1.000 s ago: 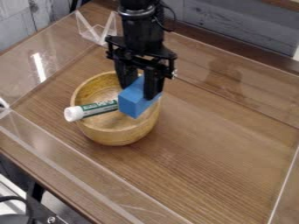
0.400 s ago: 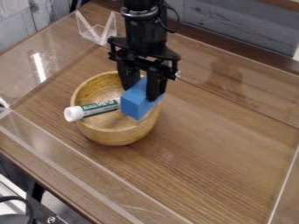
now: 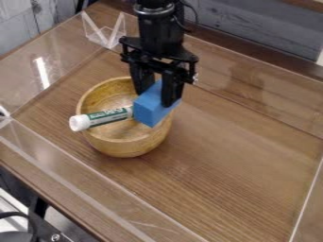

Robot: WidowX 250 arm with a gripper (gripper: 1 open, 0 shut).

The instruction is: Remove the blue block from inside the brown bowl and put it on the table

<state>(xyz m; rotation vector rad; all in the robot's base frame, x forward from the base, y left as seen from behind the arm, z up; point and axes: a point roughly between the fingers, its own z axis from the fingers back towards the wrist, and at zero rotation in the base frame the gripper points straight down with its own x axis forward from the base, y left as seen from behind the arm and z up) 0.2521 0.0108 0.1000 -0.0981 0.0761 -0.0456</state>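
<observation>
Two black fingers of the gripper are clamped on the small bright-blue rectangular block, over the round light-brown wooden bowl beside a green-and-white tube.

Feed check: bright, even light, low-res and a bit soft.
I see pale glare streaks on the glossy tabletop upper left; shadows faint, corners slightly darker.

black hand pointing straight down, fingers clamped together, arm upright above
</observation>
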